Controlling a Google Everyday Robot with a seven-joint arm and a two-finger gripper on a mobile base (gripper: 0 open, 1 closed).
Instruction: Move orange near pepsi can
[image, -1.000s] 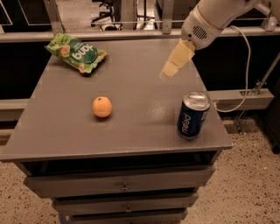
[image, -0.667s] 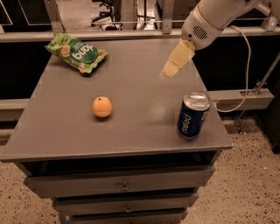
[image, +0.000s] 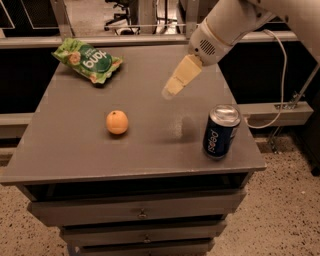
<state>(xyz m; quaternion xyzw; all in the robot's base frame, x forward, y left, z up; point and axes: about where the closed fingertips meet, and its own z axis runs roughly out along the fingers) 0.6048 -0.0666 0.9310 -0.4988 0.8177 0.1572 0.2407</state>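
The orange (image: 117, 122) sits on the grey table top (image: 70, 145), left of centre. The upright dark blue pepsi can (image: 220, 131) stands near the front right corner. My gripper (image: 171, 89) hangs in the air above the middle right of the table, reaching down from the white arm at the upper right. It is well above the surface, to the right of the orange and behind and left of the can. It holds nothing that I can see.
A green snack bag (image: 89, 61) lies at the back left of the table. The table has drawers below its front edge. A white cable (image: 280, 85) and a rail run on the right. Speckled floor surrounds the table.
The gripper has moved a little left and down toward the table's middle. The orange, the can and the bag have not moved.
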